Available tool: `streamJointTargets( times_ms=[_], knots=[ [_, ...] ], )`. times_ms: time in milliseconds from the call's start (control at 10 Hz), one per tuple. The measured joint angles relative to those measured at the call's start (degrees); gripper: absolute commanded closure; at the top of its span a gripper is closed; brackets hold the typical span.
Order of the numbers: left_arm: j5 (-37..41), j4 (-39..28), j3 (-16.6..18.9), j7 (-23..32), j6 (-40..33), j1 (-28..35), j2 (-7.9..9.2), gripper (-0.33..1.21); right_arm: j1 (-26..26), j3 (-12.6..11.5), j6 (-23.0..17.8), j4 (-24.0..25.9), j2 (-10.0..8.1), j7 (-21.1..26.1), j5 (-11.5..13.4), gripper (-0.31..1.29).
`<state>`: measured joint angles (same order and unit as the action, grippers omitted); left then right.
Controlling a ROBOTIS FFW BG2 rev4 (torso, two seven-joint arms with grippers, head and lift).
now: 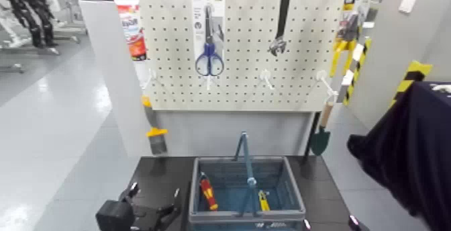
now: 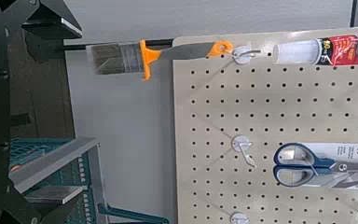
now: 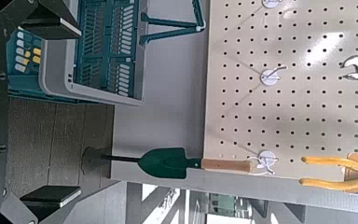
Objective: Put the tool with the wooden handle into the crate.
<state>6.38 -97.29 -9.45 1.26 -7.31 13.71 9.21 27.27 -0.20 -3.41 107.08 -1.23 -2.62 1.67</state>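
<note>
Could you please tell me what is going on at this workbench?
The robot has yet to put the wooden-handled trowel into the blue-grey crate; the trowel hangs from a hook at the pegboard's lower corner. The right hand, open, is at the crate's right side, apart from the trowel. The left hand is open and empty beside the crate's left side. Inside the crate lie a red-and-yellow screwdriver and a yellow-handled tool.

Scissors [image 1: 209,60] — wrench [image 1: 277,46] — hanging, pegboard [image 1: 174,39]
</note>
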Motion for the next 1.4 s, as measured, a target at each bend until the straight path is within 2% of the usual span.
streamJointTargets(
  times_ms=[500, 700, 900, 1000, 1100, 1400],
  knots=[
    [0.18, 0.08, -0.06, -0.12, 0.16, 0.0, 0.02, 0.13, 0.13, -0.66, -0.05, -0.09, 0.11, -1.1, -0.78, 0.13],
    [0.23, 0.08, -0.13, -0.19, 0.25, -0.04, 0.02, 0.13, -0.5, -3.64, 0.71, -0.12, 0.57, -6.54, -1.84, 0.13],
    [0.32, 0.16, -0.2, -0.28, 0.28, -0.13, 0.01, 0.13, -2.98, -8.83, 2.96, -0.07, 0.65, -12.75, -2.01, 0.13],
    [0.39, 0.18, -0.18, -0.4, 0.28, -0.17, 0.01, 0.13, -4.88, -11.05, 4.97, -0.06, -0.48, -14.55, -2.28, 0.13],
    [0.45, 0.22, -0.12, -0.47, 0.2, -0.17, 0.01, 0.13, -6.44, -12.1, 6.8, -0.07, -2.22, -15.59, -2.95, 0.13],
    [0.63, 0.67, -0.04, -0.56, -0.42, -0.32, -0.15, 0.13, -11.36, -13.0, 10.54, -0.72, -7.12, -17.65, -4.57, 0.13]
  ],
)
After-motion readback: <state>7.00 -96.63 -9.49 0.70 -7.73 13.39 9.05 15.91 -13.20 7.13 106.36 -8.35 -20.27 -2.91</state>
